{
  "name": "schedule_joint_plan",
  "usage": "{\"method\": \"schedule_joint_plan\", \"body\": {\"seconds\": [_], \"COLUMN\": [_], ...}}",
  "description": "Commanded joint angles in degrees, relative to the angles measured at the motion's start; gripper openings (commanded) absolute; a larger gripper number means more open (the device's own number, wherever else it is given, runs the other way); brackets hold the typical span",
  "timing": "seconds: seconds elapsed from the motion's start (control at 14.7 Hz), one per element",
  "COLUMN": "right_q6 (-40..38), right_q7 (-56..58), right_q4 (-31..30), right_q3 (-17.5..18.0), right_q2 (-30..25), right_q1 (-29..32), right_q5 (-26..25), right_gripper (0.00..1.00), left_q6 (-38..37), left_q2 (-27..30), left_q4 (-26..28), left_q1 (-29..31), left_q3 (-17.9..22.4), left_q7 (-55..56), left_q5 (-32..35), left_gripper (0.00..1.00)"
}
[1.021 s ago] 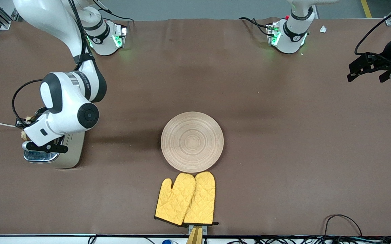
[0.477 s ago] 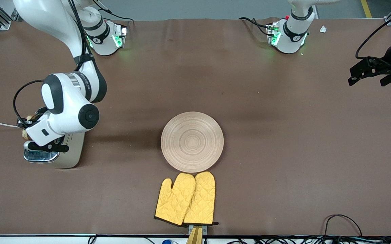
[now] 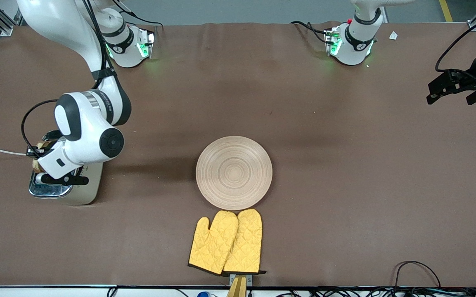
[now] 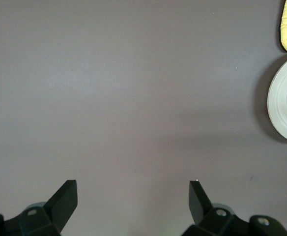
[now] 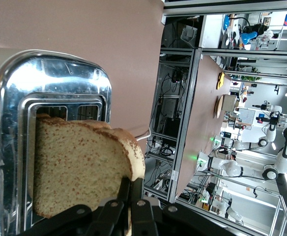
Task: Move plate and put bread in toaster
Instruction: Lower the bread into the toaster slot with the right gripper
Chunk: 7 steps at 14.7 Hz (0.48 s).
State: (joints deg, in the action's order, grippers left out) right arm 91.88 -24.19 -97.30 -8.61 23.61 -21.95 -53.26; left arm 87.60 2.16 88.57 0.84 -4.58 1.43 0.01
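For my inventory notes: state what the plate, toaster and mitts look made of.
Plate: likely pale wood, matte, with concentric ring grooves.
Toaster: top looks like polished chrome, mirroring its surroundings; beige sides, material unclear.
Mitts: yellow quilted fabric with diamond stitching.

A porous, grainy crumb with a darker rough crust is being shown by the bread (image 5: 79, 172), pinched between the matt black plastic fingers of the right gripper (image 5: 131, 196). Just below it, glare is being thrown off the mirror-bright chrome top of the toaster (image 5: 50, 83); its side (image 3: 89, 187) is looking matt beige. Pale ringed wood is being shown by the plate (image 3: 234, 172), quilted yellow cloth by the oven mitts (image 3: 226, 242), and smooth matt brown covering by the table (image 3: 345, 165).
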Motion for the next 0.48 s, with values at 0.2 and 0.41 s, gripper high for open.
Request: {"method": "schedule_joint_plan", "body": {"seconds": [0.2,0.41], "right_q6": [4.53,7.6], "right_q7": [-2.53,-2.27], "right_q4": [-1.32,0.6], "right_q3": [0.87,0.87], "right_q2": [4.69,5.05], "right_q1": [2.7,4.01], "right_q5": [-0.53,0.95], "right_gripper": [0.05,0.45], "left_q6": [-0.68,-0.59], "left_q2": [-0.32,-0.32], "left_q4": [-1.21,-1.21], "left_q1": [-0.13,-0.13], "left_q3": [-0.34,-0.34], "left_q7": [0.77,0.77], "left_q5": [1.04,1.04], "left_gripper": [1.0,1.0]}}
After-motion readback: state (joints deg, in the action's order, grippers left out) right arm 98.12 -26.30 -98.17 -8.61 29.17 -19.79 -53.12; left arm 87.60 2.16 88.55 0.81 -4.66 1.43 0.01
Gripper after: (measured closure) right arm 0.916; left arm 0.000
